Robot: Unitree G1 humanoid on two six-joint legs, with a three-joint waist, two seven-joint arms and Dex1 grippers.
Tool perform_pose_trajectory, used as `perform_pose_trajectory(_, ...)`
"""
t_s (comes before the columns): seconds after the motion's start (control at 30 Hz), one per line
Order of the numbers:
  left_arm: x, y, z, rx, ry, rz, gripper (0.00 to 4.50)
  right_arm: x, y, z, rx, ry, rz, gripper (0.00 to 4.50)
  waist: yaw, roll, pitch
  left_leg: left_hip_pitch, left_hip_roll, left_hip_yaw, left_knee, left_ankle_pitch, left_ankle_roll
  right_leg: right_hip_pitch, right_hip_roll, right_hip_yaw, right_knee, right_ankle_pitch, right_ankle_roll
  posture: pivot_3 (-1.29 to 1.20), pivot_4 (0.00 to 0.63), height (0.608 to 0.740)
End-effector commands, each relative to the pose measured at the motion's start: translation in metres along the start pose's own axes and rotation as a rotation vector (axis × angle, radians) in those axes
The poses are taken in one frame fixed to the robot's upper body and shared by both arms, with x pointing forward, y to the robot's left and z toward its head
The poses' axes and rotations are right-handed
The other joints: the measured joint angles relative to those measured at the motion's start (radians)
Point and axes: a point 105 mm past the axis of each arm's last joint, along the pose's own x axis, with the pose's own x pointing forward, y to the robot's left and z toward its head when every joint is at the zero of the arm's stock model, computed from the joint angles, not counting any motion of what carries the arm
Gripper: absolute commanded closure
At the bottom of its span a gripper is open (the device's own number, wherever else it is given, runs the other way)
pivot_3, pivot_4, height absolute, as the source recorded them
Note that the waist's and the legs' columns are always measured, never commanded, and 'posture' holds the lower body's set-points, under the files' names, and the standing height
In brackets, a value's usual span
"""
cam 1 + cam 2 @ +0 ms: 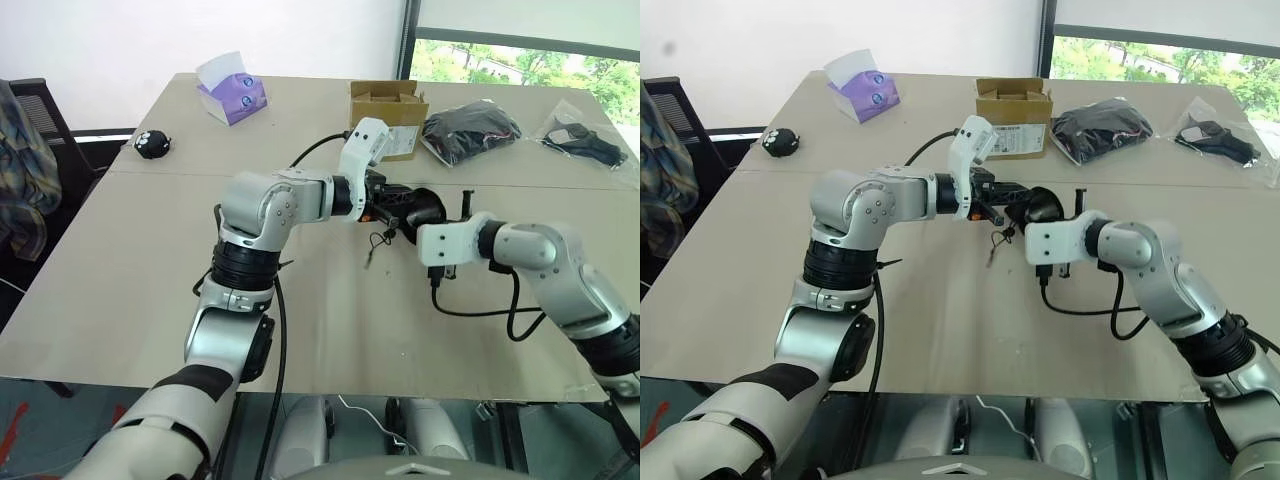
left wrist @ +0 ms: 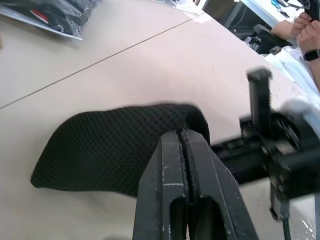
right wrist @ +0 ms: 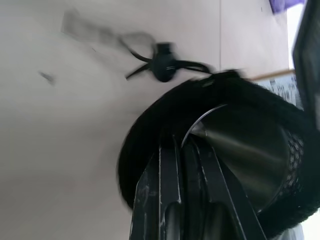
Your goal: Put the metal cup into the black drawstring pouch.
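Two tools are met over the middle of the table [image 1: 120, 300]: the left tool [image 2: 184, 137] is clenched on the edge of the black mesh pouch [image 2: 110, 150], which is held up off the surface just ahead of its fingers. The right tool [image 3: 186, 145] is clamped on the rim of the metal cup [image 3: 245, 145], which is already set inside the pouch's mouth, the fabric being wrapped around it. The cord toggle [image 3: 164, 65] is hung just beyond the right tool, below the pouch.
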Motion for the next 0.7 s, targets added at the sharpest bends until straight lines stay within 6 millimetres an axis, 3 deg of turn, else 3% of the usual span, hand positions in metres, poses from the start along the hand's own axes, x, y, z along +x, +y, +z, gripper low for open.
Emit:
perform_pose_trajectory(0.03, -0.003, -0.01, 0.017, 0.044, -0.059, -0.023, 4.5, -0.004, -0.021, 0.007, 0.057, -0.017, -0.069, 4.17, 0.001, 0.0, 0.0, 0.0, 0.0, 0.0, 0.0, 0.0, 0.0, 0.0, 0.0, 0.0, 0.0, 0.0, 0.0, 0.0, 0.15, 0.715)
perform_pose_trajectory(0.13, -0.004, -0.01, 0.017, 0.038, -0.063, -0.013, 4.5, -0.006, -0.029, 0.014, 0.115, -0.056, -0.102, 3.31, 0.001, 0.0, 0.0, 0.0, 0.0, -0.001, 0.0, 0.0, 0.0, 0.0, 0.0, -0.001, 0.0, 0.0, 0.0, 0.0, 0.15, 0.715)
perform_pose_trajectory(0.23, -0.005, -0.005, 0.021, 0.023, -0.084, 0.011, 4.5, -0.021, -0.039, 0.026, 0.204, -0.145, -0.143, 1.82, 0.001, 0.001, 0.001, -0.001, 0.0, -0.001, 0.0, 0.0, 0.0, 0.0, -0.001, 0.0, 0.0, 0.0, 0.0, 0.0, 0.15, 0.715)
perform_pose_trajectory(0.33, -0.004, 0.002, 0.028, -0.019, -0.115, 0.038, 4.5, -0.043, -0.034, 0.033, 0.304, -0.214, -0.079, 0.59, 0.004, 0.001, 0.001, -0.001, 0.0, -0.002, 0.0, 0.0, 0.0, 0.0, -0.001, 0.0, 0.0, 0.0, 0.0, 0.0, 0.15, 0.715)
perform_pose_trajectory(0.47, -0.001, 0.01, 0.033, -0.088, -0.131, 0.052, 4.5, -0.064, -0.032, 0.049, 0.404, -0.346, -0.065, 0.59, 0.012, 0.0, 0.001, -0.002, -0.001, -0.004, 0.0, 0.0, 0.001, 0.0, -0.001, -0.004, -0.001, 0.0, 0.0, 0.0, 0.15, 0.715)
perform_pose_trajectory(0.57, 0.001, 0.014, 0.038, -0.15, -0.143, 0.057, 4.5, -0.073, -0.026, 0.04, 0.576, -0.364, -0.076, 0.59, 0.009, 0.0, 0.001, -0.001, -0.001, -0.004, 0.0, -0.001, 0.001, 0.0, -0.001, -0.003, 0.0, 0.0, 0.0, 0.0, 0.15, 0.715)
perform_pose_trajectory(0.7, 0.003, 0.016, 0.043, -0.21, -0.159, 0.055, 4.5, -0.065, 0.014, 0.019, 0.852, -0.305, -0.022, 0.59, 0.012, 0.0, 0.001, -0.002, -0.001, -0.006, 0.0, -0.001, 0.001, 0.0, -0.001, -0.005, -0.001, 0.0, 0.0, 0.0, 0.15, 0.715)
